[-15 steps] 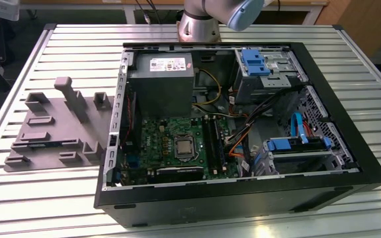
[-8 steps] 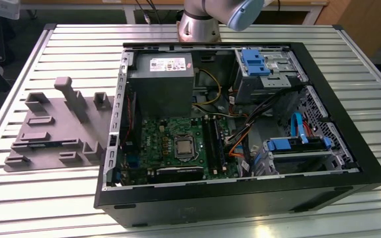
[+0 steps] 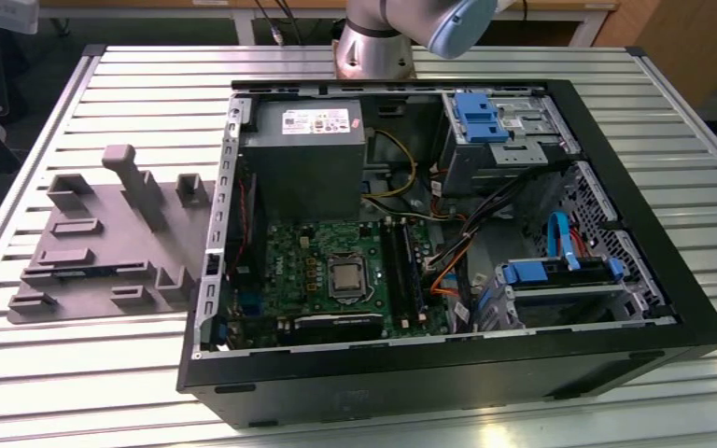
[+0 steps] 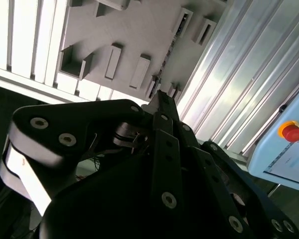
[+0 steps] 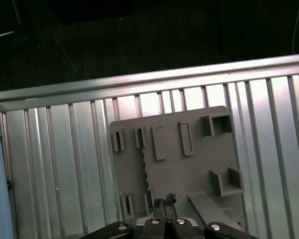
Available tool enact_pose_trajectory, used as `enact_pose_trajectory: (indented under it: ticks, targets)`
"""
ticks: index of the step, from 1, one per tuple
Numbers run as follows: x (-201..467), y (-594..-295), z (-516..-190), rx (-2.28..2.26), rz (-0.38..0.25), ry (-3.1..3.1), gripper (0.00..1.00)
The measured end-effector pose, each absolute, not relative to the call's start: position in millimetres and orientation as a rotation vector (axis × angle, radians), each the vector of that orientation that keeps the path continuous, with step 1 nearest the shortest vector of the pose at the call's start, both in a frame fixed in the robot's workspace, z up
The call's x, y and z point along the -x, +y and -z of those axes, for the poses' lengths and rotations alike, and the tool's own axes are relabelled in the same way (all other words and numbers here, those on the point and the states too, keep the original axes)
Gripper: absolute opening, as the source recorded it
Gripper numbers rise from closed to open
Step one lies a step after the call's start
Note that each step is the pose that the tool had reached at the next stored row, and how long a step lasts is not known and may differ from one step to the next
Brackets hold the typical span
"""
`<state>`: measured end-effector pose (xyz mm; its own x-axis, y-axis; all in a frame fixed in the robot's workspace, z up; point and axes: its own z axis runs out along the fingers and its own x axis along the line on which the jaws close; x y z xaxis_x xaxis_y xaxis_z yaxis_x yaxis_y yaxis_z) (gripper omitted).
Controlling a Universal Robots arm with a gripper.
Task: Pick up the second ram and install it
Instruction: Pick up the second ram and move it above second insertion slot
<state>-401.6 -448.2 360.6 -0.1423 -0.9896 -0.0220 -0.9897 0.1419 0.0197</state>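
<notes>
In the first wrist view my gripper (image 5: 164, 203) hangs high above the grey fixture plate (image 5: 199, 164), fingertips pressed together with nothing between them. The second wrist view shows its black linkage and joined tips (image 4: 160, 95) over the same plate (image 4: 134, 30). One narrow slot holder on the plate holds a thin dark board seen edge-on, apparently the second ram (image 5: 139, 138) (image 4: 181, 23). The slot beside it (image 5: 118, 140) looks dark and hollow. In the exterior view the plate (image 3: 109, 252) lies on the table at the left of the open computer case (image 3: 458, 373), whose green motherboard (image 3: 333, 271) has long black sockets (image 3: 399, 266).
The slatted metal table (image 3: 109, 373) carries everything. Inside the case are a grey power supply (image 3: 302, 154), blue-tabbed drive bays (image 3: 496, 121) and loose cables (image 3: 458, 252). A tall post (image 3: 134, 182) rises from the fixture plate. A pendant with a red button (image 4: 291, 132) lies off the table.
</notes>
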Motion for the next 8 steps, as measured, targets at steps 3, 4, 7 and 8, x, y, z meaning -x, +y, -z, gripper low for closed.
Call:
enact_pose_trajectory:
  ticks: [3,4,7,8]
  targets:
    - [401.6,-448.2,-360.5,2.041,-0.046,2.383,0.11]
    - [401.6,-448.2,-360.5,2.029,-0.046,2.392,0.11]
    - [401.6,-448.2,-360.5,2.026,-0.046,2.396,0.11]
    - [401.6,-448.2,-360.5,2.024,-0.046,2.397,0.11]
